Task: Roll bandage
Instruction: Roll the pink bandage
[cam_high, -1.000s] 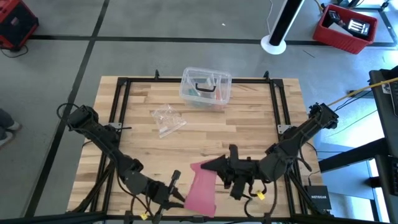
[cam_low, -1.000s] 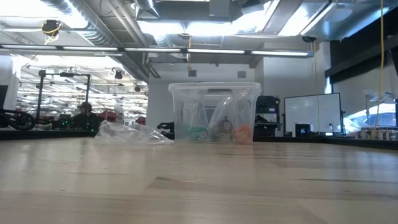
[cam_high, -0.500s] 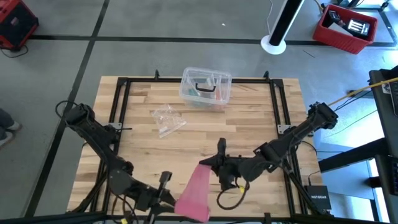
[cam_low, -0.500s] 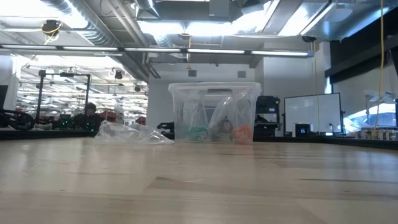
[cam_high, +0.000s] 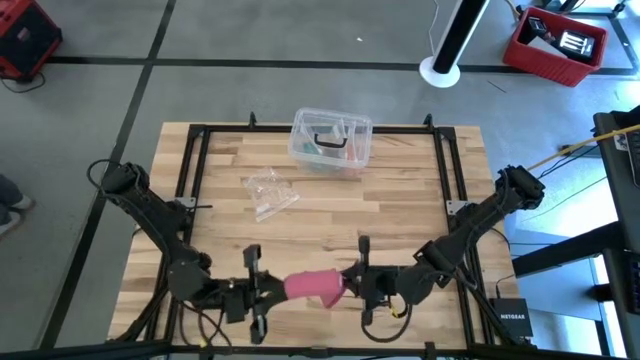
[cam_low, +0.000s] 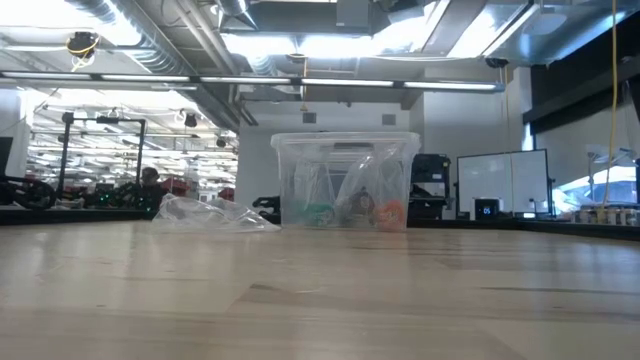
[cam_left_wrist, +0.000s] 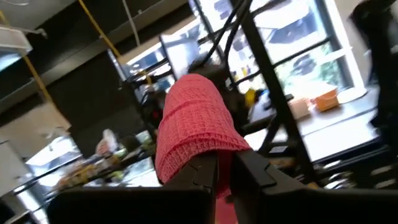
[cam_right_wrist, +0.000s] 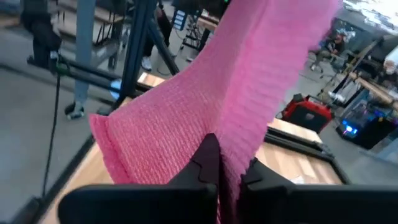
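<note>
The pinkish-red bandage (cam_high: 314, 286) is a soft fabric band held between my two grippers over the table's near edge, lifted clear. My left gripper (cam_high: 268, 294) is shut on its left end; the band arches away from the fingers in the left wrist view (cam_left_wrist: 194, 124). My right gripper (cam_high: 350, 284) is shut on its right end; the band spreads wide in the right wrist view (cam_right_wrist: 236, 99). The low view shows neither gripper nor the bandage. My left gripper pinches the bandage's left end (cam_left_wrist: 214, 160) between its two fingers, coming level from the table's left. The band bows up and away from the fingers, slack, clear of the table. My right gripper pinches the bandage's right end (cam_right_wrist: 229, 155) between its two fingers, coming level from the table's right. The cloth fans out beyond the fingers, clear of the table; one layer or several, I cannot tell.
A clear plastic box (cam_high: 331, 140) with small items stands at the table's far middle and shows in the low view (cam_low: 345, 180). A crumpled clear wrapper (cam_high: 268, 192) lies left of it, toward the middle. Bare wood lies between them and the grippers.
Both grippers have turned level, facing each other. My left gripper has moved up and toward the table's far side. The bandage, which hung as a long flat strip below my right gripper, is now bunched short and level between the two grippers.
</note>
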